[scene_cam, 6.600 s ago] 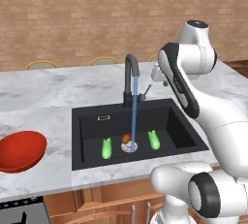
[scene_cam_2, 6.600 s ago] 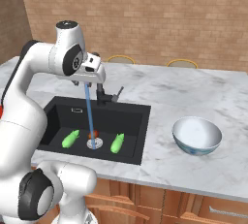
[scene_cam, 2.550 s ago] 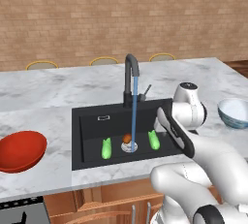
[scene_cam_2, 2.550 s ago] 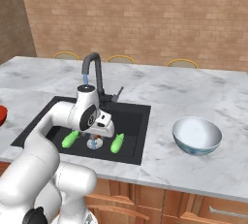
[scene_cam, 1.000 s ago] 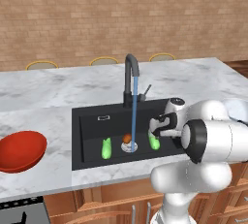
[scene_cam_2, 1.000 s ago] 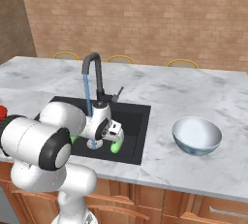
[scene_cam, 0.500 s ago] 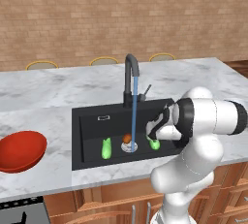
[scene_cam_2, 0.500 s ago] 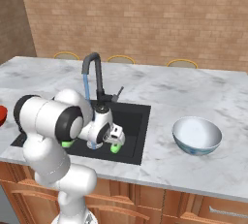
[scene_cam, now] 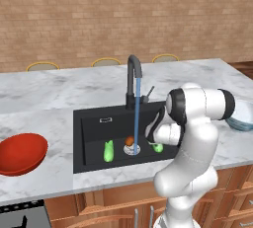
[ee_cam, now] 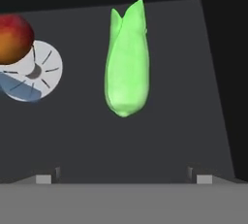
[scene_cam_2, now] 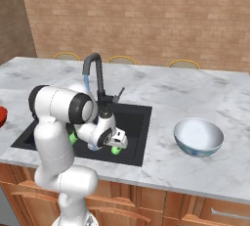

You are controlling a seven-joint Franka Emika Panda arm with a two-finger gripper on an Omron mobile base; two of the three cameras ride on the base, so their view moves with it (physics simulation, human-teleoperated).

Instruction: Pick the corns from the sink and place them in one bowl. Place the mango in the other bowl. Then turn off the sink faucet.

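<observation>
Black and deep, the sink sits in a white-grey marble counter before a brick wall. A white robot arm bends down into the basin on its right side. Its pincer is spread wide and holds nothing; its two dark tips frame the near end of one corn, which lies flat on the sink floor just ahead of them, lengthwise along the line of approach. That alignment suggests the arm is set to lower over this cob and close across its narrow width.

A second corn lies on the other side of the round silver drain. The mango, small and orange-red, rests at the edge of the drain, close to the stream of blue water falling from the dark gooseneck faucet, which is running.

The red bowl waits on the counter well left of the sink. The pale blue-white bowl stands on the counter to the right, nearer the arm. Both look empty, though the red bowl's inside is only partly visible. Nothing has been moved to a bowl yet.
</observation>
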